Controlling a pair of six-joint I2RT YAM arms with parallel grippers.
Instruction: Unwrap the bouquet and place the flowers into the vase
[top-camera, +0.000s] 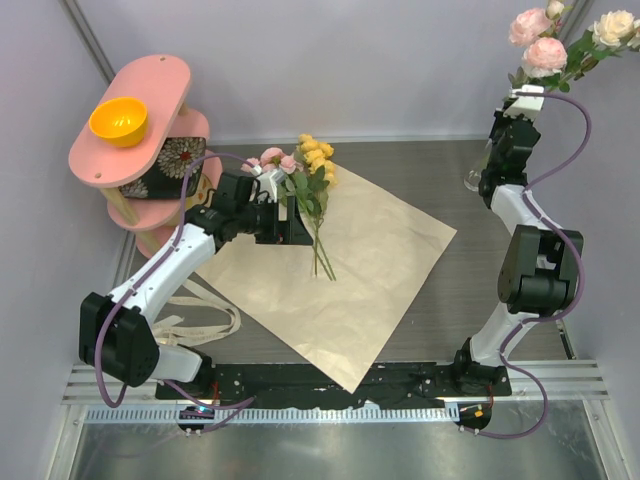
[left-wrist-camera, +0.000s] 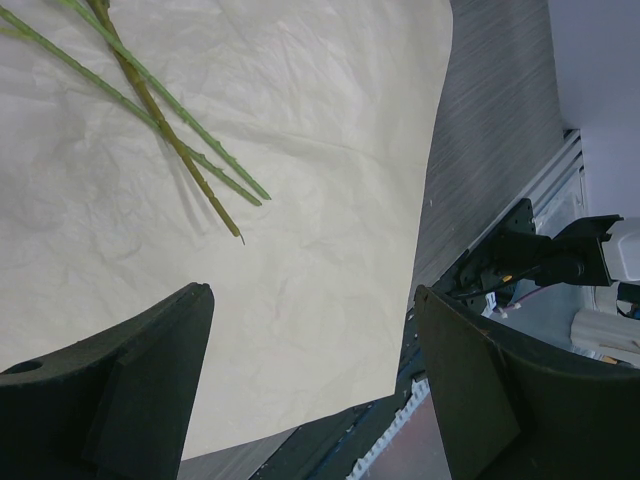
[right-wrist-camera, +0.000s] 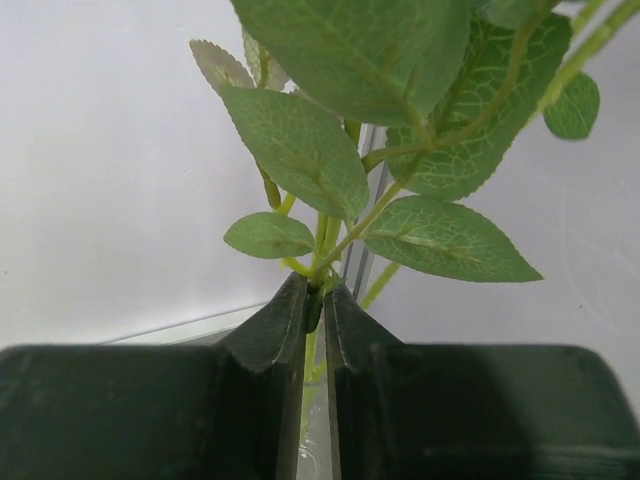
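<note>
Paper: kraft paper (top-camera: 385, 270) lies opened flat in the centre of the top view; unwrapping looks done.
Right gripper: right gripper (top-camera: 526, 92) is raised at upper right. In its wrist view the fingers (right-wrist-camera: 262, 340) are pressed nearly together, with green stems nipped in the thin slit between them.
Held bunch: pink and cream flowers (top-camera: 548, 42) stand upright, blooms in the top right corner, leaves just above the fingertips.
Vase: vase (top-camera: 473, 178) stands right of the paper's far corner, partly behind the right arm and below-left of the held blooms in frame.
Stem ends: hidden, so I cannot tell whether they sit inside the neck.
Left gripper: left gripper (top-camera: 298, 226) is well above the paper at upper centre, jaws spread wide, nothing between them.
Remaining: yellow flowers (top-camera: 316, 158) and several pink blooms (top-camera: 272, 158) lie on the paper.
Key relation: their stems (left-wrist-camera: 170, 130) run top to bottom of the top view, blooms uppermost. The left gripper is just beside them on the left, at mid-length. The left arm is far nearer than the right.
Judgement: the next pick calls for the left jaws to straddle the stems across their long axis.
</note>
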